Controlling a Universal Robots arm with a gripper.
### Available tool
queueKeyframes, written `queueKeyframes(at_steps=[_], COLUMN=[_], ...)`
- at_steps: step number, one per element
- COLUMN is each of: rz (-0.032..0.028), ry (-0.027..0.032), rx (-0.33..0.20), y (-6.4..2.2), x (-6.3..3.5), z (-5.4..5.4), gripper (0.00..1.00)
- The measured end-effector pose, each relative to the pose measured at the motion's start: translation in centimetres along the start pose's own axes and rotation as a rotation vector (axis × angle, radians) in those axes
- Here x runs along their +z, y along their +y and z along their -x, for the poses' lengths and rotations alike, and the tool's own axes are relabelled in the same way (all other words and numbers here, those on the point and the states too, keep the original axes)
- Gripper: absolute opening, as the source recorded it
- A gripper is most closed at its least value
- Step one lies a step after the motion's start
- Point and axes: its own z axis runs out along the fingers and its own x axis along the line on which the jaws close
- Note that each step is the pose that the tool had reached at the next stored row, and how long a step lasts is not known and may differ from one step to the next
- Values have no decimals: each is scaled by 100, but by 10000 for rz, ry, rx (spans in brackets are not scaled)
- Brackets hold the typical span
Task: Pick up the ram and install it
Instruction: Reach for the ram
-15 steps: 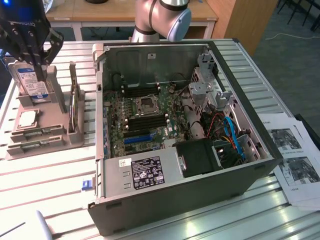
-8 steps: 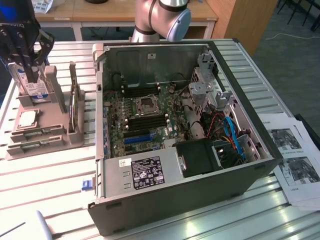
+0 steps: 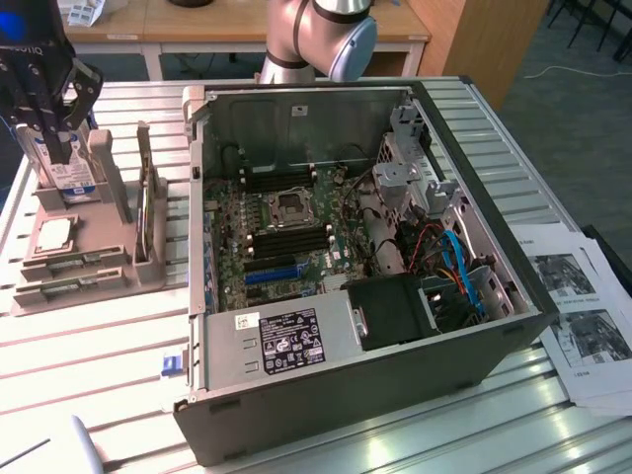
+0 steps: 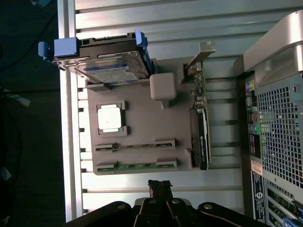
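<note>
open computer case (image 3: pixel 326 385), its memory slots (image 3: pixel 293 240) look unfilled. grey parts holder (image 4: pixel 142 118) sits beside it, on the exterior view's left. gripper (image 4: pixel 159 186) hangs above the holder, jaws closed, carrying nothing. ram (image 4: pixel 136 165) lies flat in the holder's outer groove. step: approach, pick not yet begun. judgement: a pick calls for jaws parted and squared to the stick.

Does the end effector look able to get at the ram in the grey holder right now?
Likely yes: the ram lies uncovered along the holder edge with nothing above it, and the end effector hangs near that holder, though shut.
</note>
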Motion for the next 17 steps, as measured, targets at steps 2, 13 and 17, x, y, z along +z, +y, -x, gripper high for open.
queueKeyframes(at_steps=[2,13,17], rz=[0,35,59], ry=[0,-432,-737], rx=[1,-18,-30], y=[0,-7,-12], x=[0,9,17], z=[0,-81,-149], gripper=[10,10,10])
